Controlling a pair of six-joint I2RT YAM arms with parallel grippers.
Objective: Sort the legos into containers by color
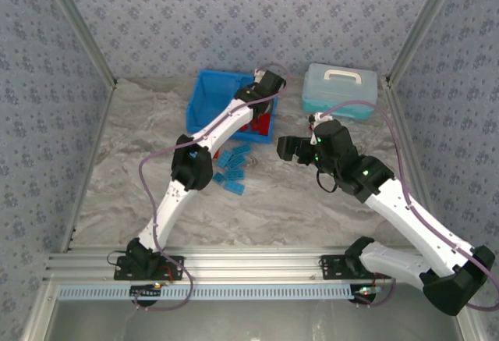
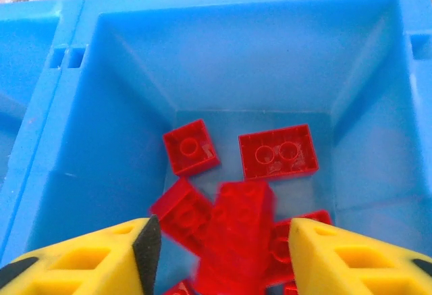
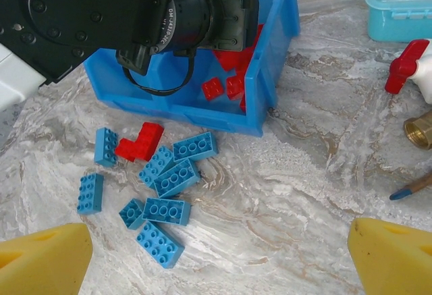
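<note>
1. The left gripper [image 2: 223, 241] hangs over the right compartment [image 2: 270, 59] of the blue bin [image 1: 204, 99]. Its yellow fingers [image 2: 101, 258] stand apart.
2. A red brick [image 2: 236, 231] sits between those fingers and is smeared by blur. A gap seems to run down each side of it, so it looks free of both pads, though the blur makes this hard to be sure of. I read the jaws as open with nothing gripped.
3. More red legos [image 2: 278, 152] lie on the floor of that same compartment. One is a small square piece and one a wider two-stud piece, and several are heaped under the fingers.
4. The bin stands at the far middle of the marble table [image 3: 290, 207], with the left arm [image 1: 222, 122] reaching across to it.
5. The right gripper [image 3: 216, 268] hovers above the table, to the right of the loose bricks. Its jaws are spread wide and hold nothing.
6. The light blue legos [image 3: 169, 177] lie scattered on the table just in front of the bin, some touching one another.
7. A red L-shaped piece [image 3: 140, 143] lies at the edge of that scatter, just beside a light blue one.
8. A pale blue case [image 1: 341, 89] with a white handle stands to the right of the bin.
9. A red-handled valve [image 3: 403, 72] and a brass fitting [image 3: 418, 129] rest on the table nearer the right side.
</note>
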